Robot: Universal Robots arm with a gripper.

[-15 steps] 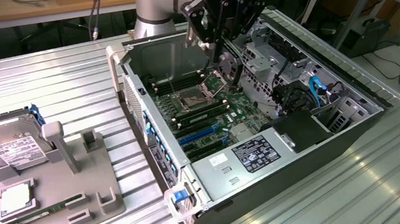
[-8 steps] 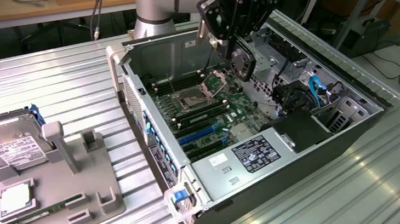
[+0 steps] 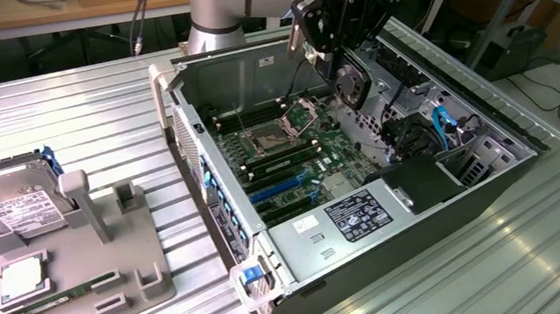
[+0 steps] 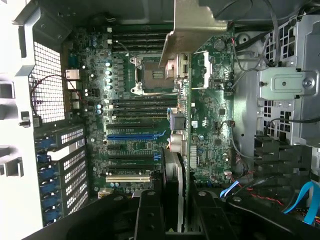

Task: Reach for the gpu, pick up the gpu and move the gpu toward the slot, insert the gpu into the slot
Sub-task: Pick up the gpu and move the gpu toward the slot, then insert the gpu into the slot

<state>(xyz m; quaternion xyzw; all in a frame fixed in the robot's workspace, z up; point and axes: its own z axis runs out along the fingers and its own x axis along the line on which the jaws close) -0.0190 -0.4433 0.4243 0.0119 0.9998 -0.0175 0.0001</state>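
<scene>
Gripping the flat green, black-fanned gpu (held on edge), the black end effector hangs above the open grey metal case, upper centre.

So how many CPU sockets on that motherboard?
1. One CPU socket mid-board. The gpu may hide more.

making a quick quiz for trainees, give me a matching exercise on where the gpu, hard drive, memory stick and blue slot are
1 gpu
2 hard drive
3 memory stick
4 blue slot

a lying flat on the grey holder
b on the motherboard inside the case
c gripped by the tool over the case
d propped on the holder, white label showing

Pairs: 1-c, 2-d, 3-a, 4-b
</scene>
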